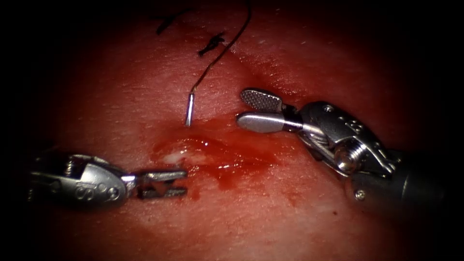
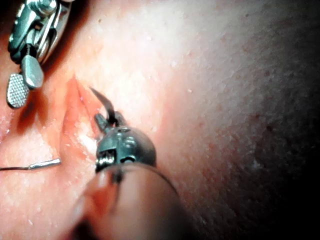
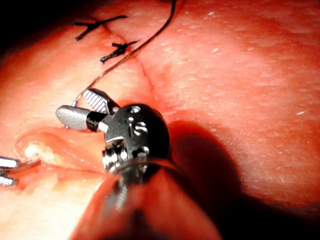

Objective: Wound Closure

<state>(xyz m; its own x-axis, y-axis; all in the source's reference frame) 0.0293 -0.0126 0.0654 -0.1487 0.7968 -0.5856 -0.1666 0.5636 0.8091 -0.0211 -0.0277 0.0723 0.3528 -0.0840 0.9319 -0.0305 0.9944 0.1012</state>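
We count two tools, one needle, one running thread, two finished stitches with cut ends, and one open cut in the tissue [image 1: 299, 227].

The right tool [image 1: 258, 110] stands with its jaws parted at a moderate angle, the ribbed face of the upper jaw exposed. We see nothing between the jaws; they hold neither needle, thread nor tissue, and they hover just right of the cut's upper end. The right wrist view shows the same tool [image 3: 82, 107] with its jaws spread and empty.

The left tool [image 1: 166, 183] has its jaws narrowly parted, nearly parallel, with the needle's front part between them. Its tips lie at the lower left edge of the cut [image 1: 212, 154], near the pale tissue exposed there. In the left wrist view this tool [image 2: 102, 112] points along the cut, with the right tool beyond it.

The needle [image 1: 189, 110] is clear of the right tool only; its front part is between the left tool's jaws. Its rear shaft stands left of the right tool's jaws and above the left tool's tips, on the left side of the cut. Only its rear shaft and pointed tip show; the shaft's lower end meets the tissue at the cut's upper margin, so the remainder appears buried.

The thread [image 1: 227, 48] runs up and away from the needle's rear end. The two stitches [image 1: 211, 45] lie above the right tool's jaws. Red fluid [image 1: 232, 169] pools in the cut between the two tools.
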